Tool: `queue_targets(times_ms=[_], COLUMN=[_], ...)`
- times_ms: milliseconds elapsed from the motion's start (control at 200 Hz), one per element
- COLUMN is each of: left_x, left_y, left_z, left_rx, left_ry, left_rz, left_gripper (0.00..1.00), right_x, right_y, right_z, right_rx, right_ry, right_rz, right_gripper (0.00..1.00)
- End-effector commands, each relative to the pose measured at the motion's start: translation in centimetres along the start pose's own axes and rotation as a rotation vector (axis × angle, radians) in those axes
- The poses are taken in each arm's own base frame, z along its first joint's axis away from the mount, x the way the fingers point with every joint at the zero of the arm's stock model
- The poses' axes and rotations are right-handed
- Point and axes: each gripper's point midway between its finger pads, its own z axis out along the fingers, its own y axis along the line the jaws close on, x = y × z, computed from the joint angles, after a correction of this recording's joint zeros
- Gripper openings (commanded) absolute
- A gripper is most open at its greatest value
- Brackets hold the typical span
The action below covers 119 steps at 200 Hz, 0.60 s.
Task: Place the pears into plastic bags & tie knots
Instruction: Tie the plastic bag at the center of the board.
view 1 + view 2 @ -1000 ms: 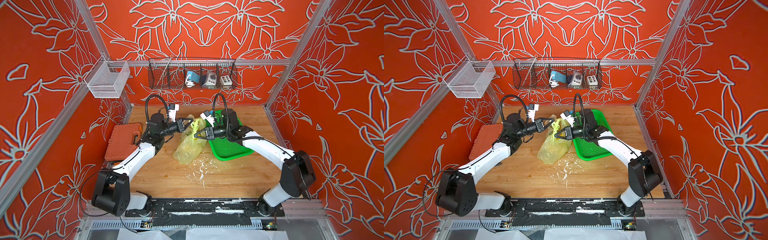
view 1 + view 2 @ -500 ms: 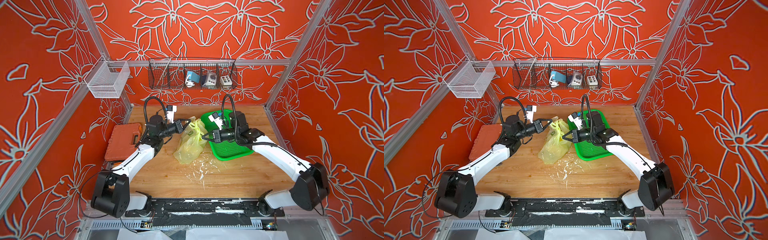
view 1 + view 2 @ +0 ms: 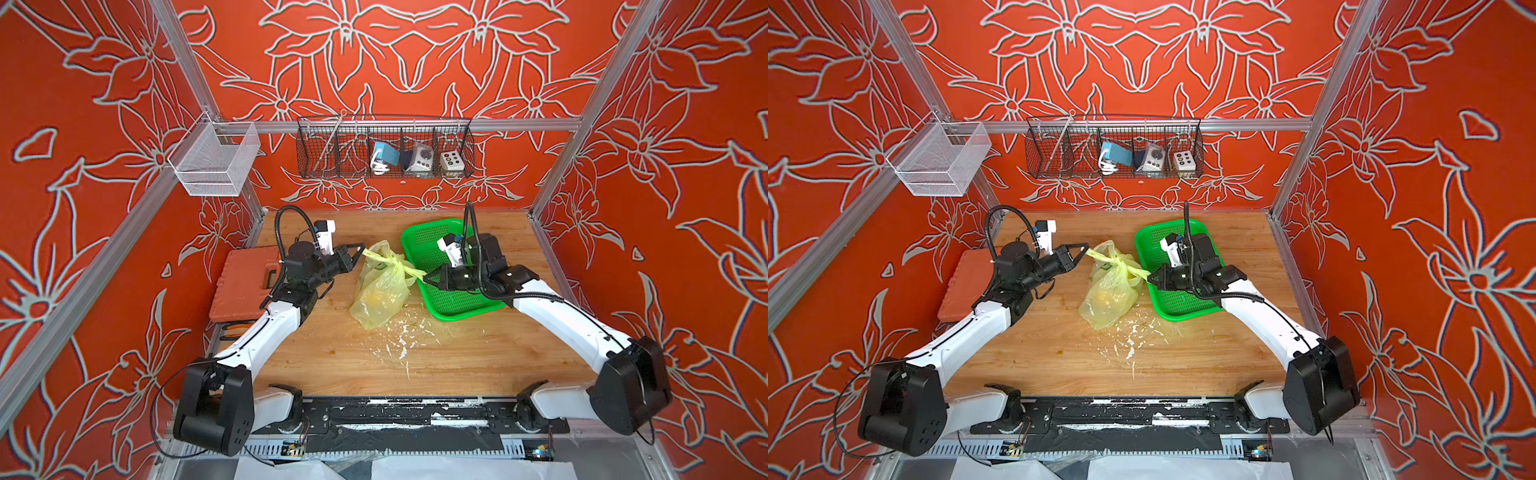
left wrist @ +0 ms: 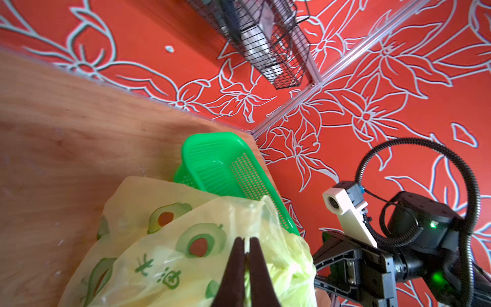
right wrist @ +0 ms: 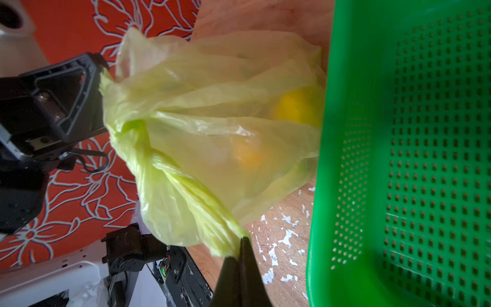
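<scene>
Left gripper (image 3: pixel 360 250): we pinch one handle (image 3: pixel 372 254) of the plastic bag (image 3: pixel 380 291).
Right gripper (image 3: pixel 425 277): we pinch the other handle (image 3: pixel 414 272).
Knot (image 3: pixel 390 262): between both grippers.
Pears (image 5: pixel 293 107): inside the bag.

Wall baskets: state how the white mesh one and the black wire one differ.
The white mesh basket is short and undivided; the black wire basket is long, with dividers. Small devices sit in the black wire basket; nothing shows in the white mesh basket. Both hang from the metal rails.
</scene>
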Motion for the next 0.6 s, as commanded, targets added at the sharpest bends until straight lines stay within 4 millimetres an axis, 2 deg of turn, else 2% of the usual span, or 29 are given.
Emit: queue_targets(times_ms=[0,300,590], left_x=[-1.2,0.7,2.2], left_y=[1.9,7.5,10.9], left_z=[-1.0,-2.7,-3.6], left_rx=[-0.092,-0.267,-0.361], left_ry=[-0.073,-0.088,-0.079], left_rz=[0.004,-0.046,-0.073], left_gripper=[0.0,0.0,0.0], right_x=[-0.6,-2.0,-3.4], right_y=[-2.9,-7.3,-11.3], right_z=[-0.6,-1.1,-2.0], right_rx=[0.113,0.247,0.34], right_ry=[-0.077,-0.194,-0.32], right_rz=[0.1,0.234,0.384], right_gripper=[0.0,0.0,0.0])
